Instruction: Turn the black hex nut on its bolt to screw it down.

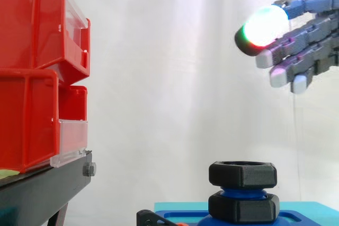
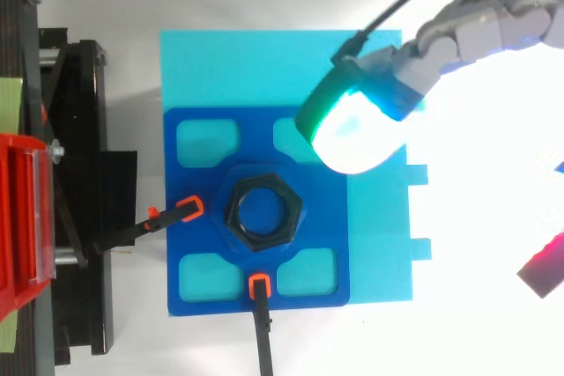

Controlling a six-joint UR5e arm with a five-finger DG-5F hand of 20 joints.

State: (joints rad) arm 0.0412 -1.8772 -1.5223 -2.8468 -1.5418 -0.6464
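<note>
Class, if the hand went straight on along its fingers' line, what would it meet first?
The hand clears the black hex nut, passing above it; next, probably the red bins, depth unclear.

Bright even light, blown-out glare around hand (image 2: 467,33)

The grey robot hand (image 1: 310,35) with glowing pads is cut off by the right edge in the side view, so its palm cannot be seen; in the top view it is cropped at the upper right corner. The blue threaded bolt (image 1: 243,193) is largely hidden by the upper black hex nut (image 1: 242,174) and by a second black hex nut (image 1: 243,208), which is itself covered from above. The blue plastic base plate (image 1: 190,216) is cut by the bottom edge, and its upper right pocket is partly hidden under a fingertip. The stacked red plastic bins (image 1: 32,51) and the black metal stand (image 1: 42,189) are cropped at the left. A dark and magenta shape (image 2: 542,261) at the right edge cannot be identified.
</note>
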